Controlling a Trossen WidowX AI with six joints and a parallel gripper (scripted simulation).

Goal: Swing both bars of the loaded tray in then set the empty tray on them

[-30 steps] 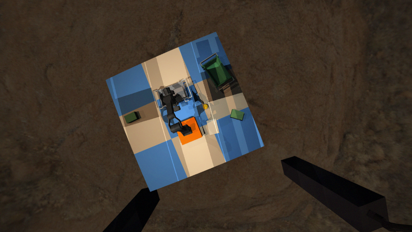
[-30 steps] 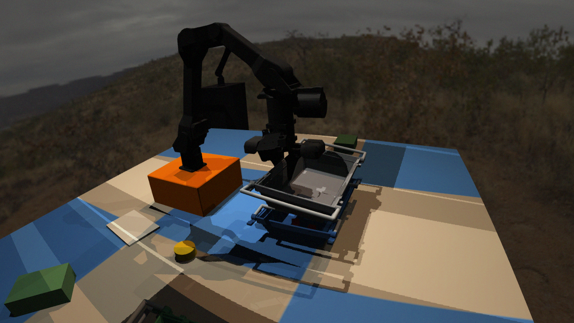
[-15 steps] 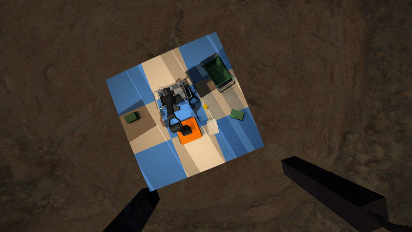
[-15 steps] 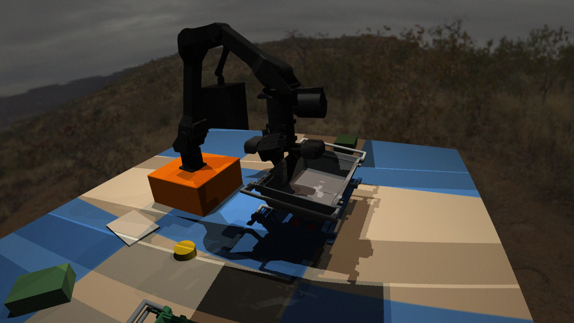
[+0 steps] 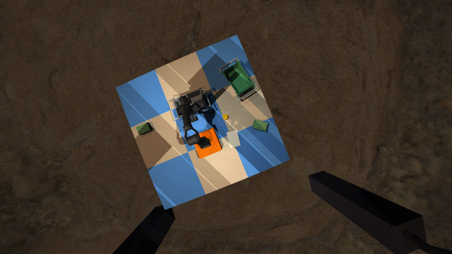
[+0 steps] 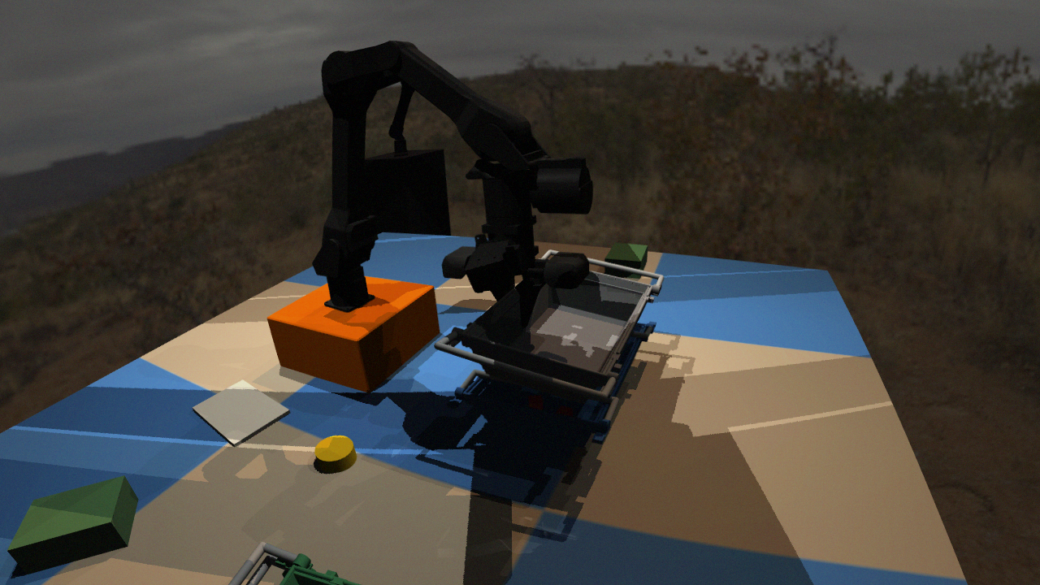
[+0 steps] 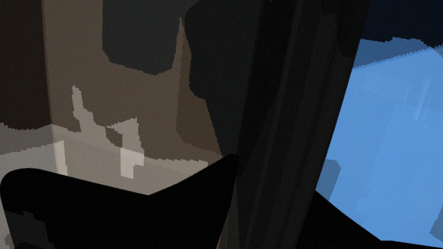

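The grey empty tray (image 5: 202, 95) (image 6: 574, 335) (image 7: 114, 93) is roughly level above the loaded blue tray (image 6: 595, 427), its own wire bars out past its ends. My gripper (image 6: 517, 298) (image 7: 254, 168) is shut on the grey tray's long side wall nearest the orange box. In the exterior view a red block (image 6: 535, 401) shows inside the blue tray, in deep shadow. Part of a light bar (image 6: 471, 381) of the blue tray shows under the grey tray's near end; the far bar is hidden. I cannot tell whether the grey tray touches the bars.
The arm's base stands on an orange box (image 5: 208, 151) (image 6: 400, 341). A green tray (image 5: 241, 78) (image 6: 305, 570), a yellow disc (image 5: 225, 116) (image 6: 335, 452), a pale plate (image 5: 233, 139) (image 6: 240, 412) and two green blocks (image 5: 260, 125) (image 5: 143, 128) are around on the table.
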